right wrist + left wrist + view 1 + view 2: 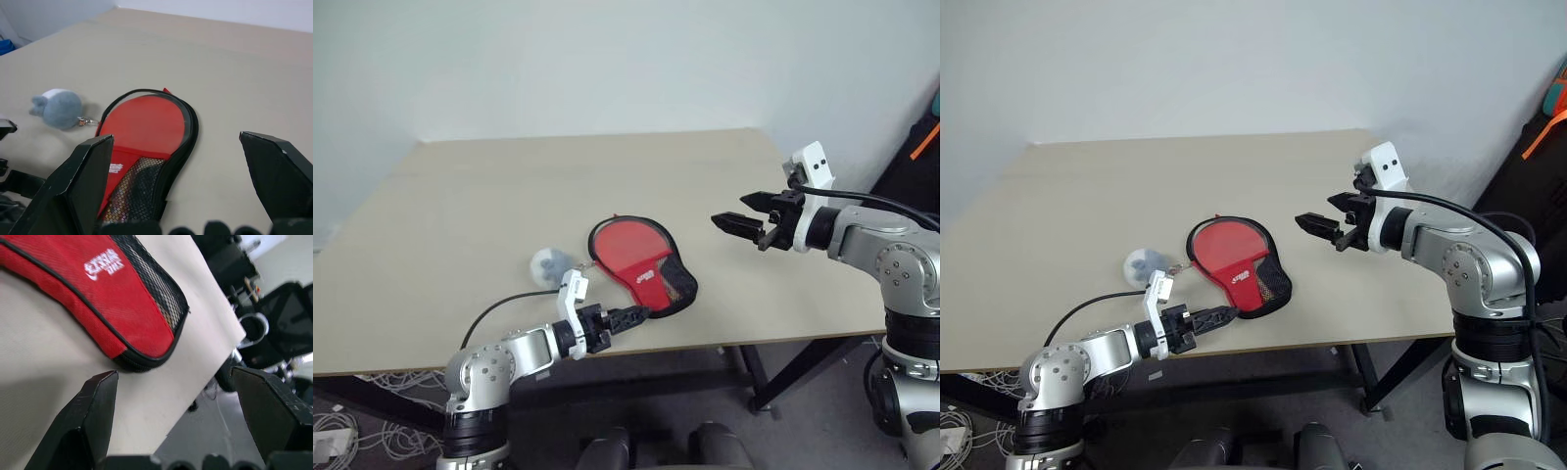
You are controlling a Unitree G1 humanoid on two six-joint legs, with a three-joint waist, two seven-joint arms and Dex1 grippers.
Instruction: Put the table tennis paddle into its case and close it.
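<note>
Left gripper (641,315) at the case's handle end, jaws spread, empty.
Case (641,262) lies closed on the worktop (460,225); right gripper (736,223) hovers at 3 o'clock, jaws wide, likely standing by.

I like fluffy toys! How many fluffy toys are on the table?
1. The grey-white fluffy toy lies on the table, clipped beside the round end of the red case.
</note>
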